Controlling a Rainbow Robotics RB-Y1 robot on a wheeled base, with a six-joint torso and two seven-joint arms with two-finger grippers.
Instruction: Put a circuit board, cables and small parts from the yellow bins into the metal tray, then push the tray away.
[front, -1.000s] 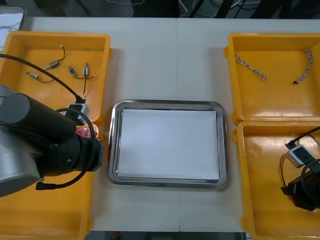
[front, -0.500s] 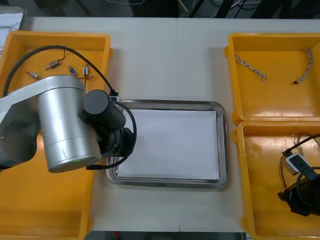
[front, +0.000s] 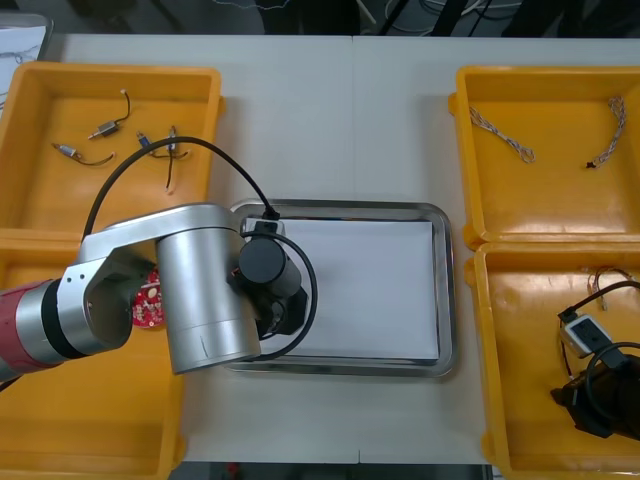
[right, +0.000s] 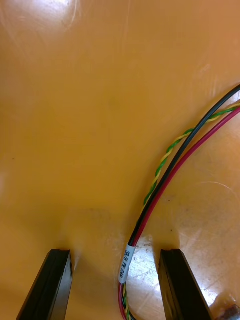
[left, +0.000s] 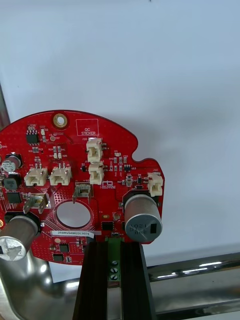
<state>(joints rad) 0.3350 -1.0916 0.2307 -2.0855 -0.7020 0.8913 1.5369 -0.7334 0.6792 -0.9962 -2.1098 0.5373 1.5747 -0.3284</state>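
Placement of the circuit board (left: 80, 185) into the metal tray (front: 448, 300) appears to be the step in hand. Seen from the room, with the tray taken as the dial, the left gripper (left: 114, 248) hangs over the white inside of the tray at about 8 o'clock, just within the shiny rim. Its jaws are closed narrowly on the board's edge at the green terminal block, and the red board stands out beyond the fingertips, component side showing, above the white surface; whether it touches that surface cannot be told. To do the step well, lower the board until it lies flat on the white area, well inside the rim, then part the fingers only enough to free the edge (the tall cylindrical parts sit right beside the fingertips and should not be knocked). Withdraw straight back over the rim. The right gripper (right: 115, 255) waits low in the yellow bin (front: 520, 350) at about 4 o'clock, fingers spread wide and holding nothing, with a cable bundle (right: 170, 165) of black, red and twisted yellow-green strands running between them.
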